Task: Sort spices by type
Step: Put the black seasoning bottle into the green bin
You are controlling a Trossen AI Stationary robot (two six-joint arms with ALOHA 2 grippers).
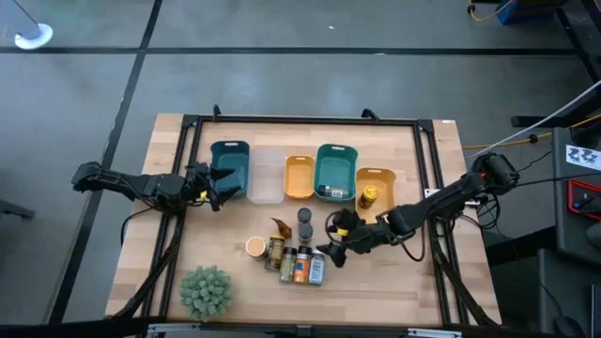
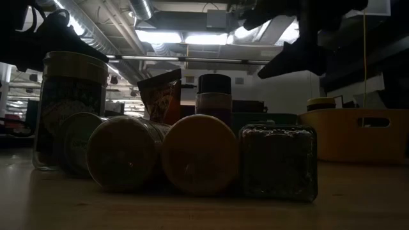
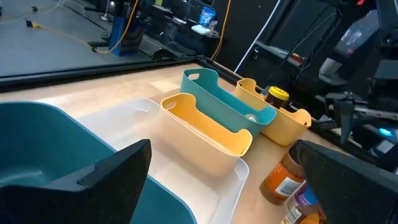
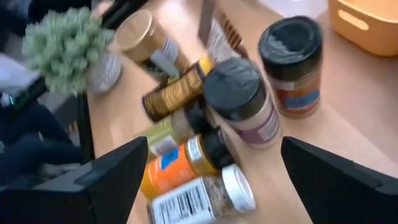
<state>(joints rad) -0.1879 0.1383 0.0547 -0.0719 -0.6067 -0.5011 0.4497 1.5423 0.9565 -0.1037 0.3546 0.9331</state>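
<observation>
The spices stand and lie in a cluster (image 1: 291, 253) at the table's near middle. It holds a tan-lidded jar (image 1: 255, 246), a brown-orange packet (image 1: 280, 227), two upright dark-lidded jars (image 4: 239, 99) (image 4: 292, 62) and several jars on their sides (image 2: 199, 153). One yellow-lidded jar (image 1: 369, 195) stands in the right orange tray (image 1: 385, 175). My right gripper (image 1: 338, 239) (image 4: 214, 143) hovers open just right of the cluster, above table height. My left gripper (image 1: 218, 183) (image 3: 221, 149) is open by the left teal tray (image 1: 230, 164).
Five trays line the far half of the table: teal, clear (image 1: 266, 176), orange (image 1: 299, 176), teal (image 1: 335, 172), orange. A green bushy plant (image 1: 205, 289) sits at the near left. A black frame (image 1: 300, 120) borders the table. Bare wood lies near right of the cluster.
</observation>
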